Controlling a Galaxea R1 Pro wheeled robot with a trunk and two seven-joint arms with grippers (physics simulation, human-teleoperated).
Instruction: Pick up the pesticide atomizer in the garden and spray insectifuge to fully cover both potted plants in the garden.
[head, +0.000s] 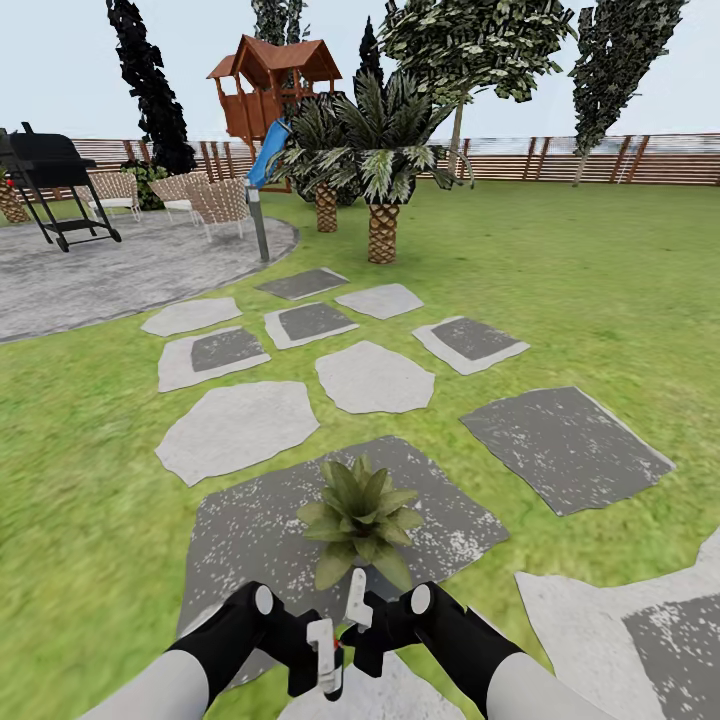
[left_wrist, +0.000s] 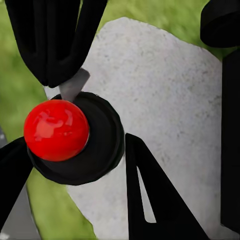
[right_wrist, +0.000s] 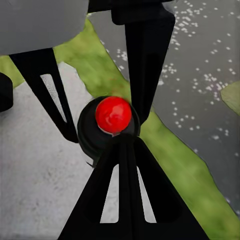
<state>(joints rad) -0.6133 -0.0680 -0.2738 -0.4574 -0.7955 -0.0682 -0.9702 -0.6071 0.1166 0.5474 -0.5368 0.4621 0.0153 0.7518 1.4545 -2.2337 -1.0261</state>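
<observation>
Green lawn (head: 600, 300) and stepping stones spread ahead of me; one potted plant (head: 360, 515) sits on the dark stone (head: 250, 530) just beyond my grippers. My right gripper (right_wrist: 117, 122) is shut with its fingertips at the pesticide atomizer (right_wrist: 113, 116); my left gripper (left_wrist: 75, 130) pinches it.

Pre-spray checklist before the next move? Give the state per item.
1. Sprayer held: ok. The left gripper fingers meet the red-topped pesticide atomizer on both sides.
2. Left gripper grip: ok. Its fingers flank the atomizer.
3. Target ahead: ok. A potted plant sits on the grey stepping stone just beyond the grippers.
4. Nozzle aimed at the plant: cannot tell.
5. Second plant's place: cannot tell.
</observation>
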